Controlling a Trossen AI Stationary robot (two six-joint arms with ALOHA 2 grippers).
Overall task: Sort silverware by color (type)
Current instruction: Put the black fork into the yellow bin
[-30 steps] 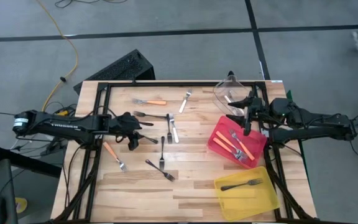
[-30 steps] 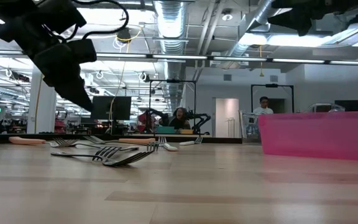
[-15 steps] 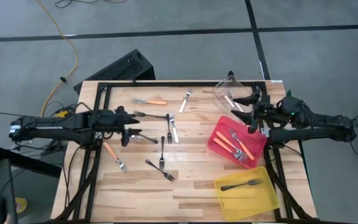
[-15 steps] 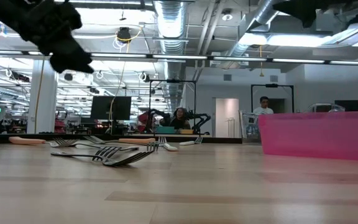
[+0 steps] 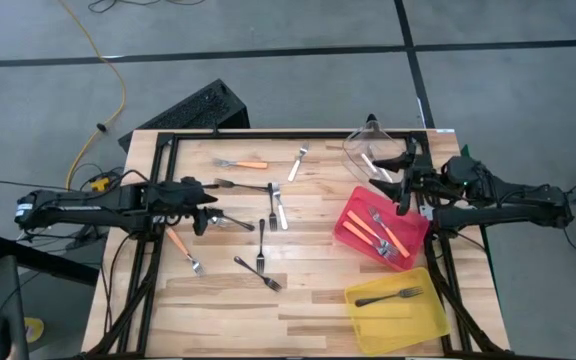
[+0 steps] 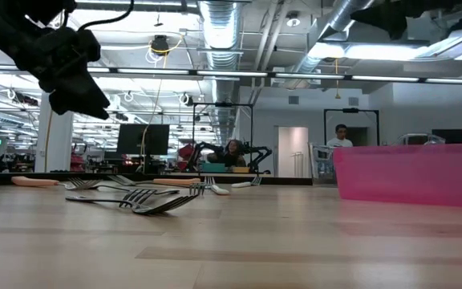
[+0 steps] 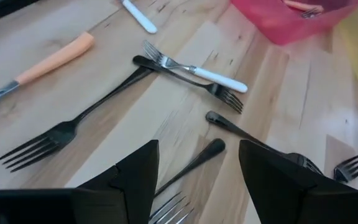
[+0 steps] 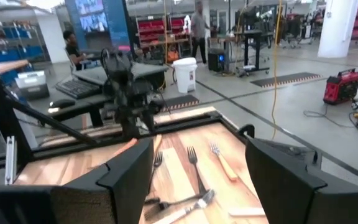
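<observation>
Left gripper (image 5: pixel 200 203) hangs above the left part of the table (image 5: pixel 308 300), fingers spread apart, nothing between them. In its wrist view the two dark fingers (image 7: pixel 132 180) frame a cluster of black forks (image 7: pixel 73 127) lying loose on the wood, one crossed by a white-handled fork (image 7: pixel 194 70); an orange-handled fork (image 7: pixel 39 65) lies just beside them.

Right gripper (image 5: pixel 405 190) sits over the table's right edge, between the clear bin (image 5: pixel 373 150) and the red bin (image 5: pixel 381 232). Fingers wide apart, empty.

Forks still loose on the table, high view:
- orange-handled fork (image 5: pixel 243 164) near the far edge
- pale fork (image 5: pixel 297 163) just to its right
- a pale fork and a black fork side by side near the centre
- black fork (image 5: pixel 243 186) near the left gripper
- black fork (image 5: pixel 261 245) and another black fork (image 5: pixel 257 271) toward the near side
- orange-handled fork (image 5: pixel 183 249) on the left, below the left arm

Forks already in bins:
- red bin: orange-handled forks (image 5: pixel 385 236)
- yellow bin (image 5: pixel 399 302): one black fork (image 5: pixel 389 296)
- clear bin: a pale piece inside, kind cannot be told

Low view: forks (image 6: pixel 139 197) lie flat on the wood at left; red bin wall (image 6: pixel 407 177) at right. A person (image 6: pixel 341 138) stands far back in the room.
</observation>
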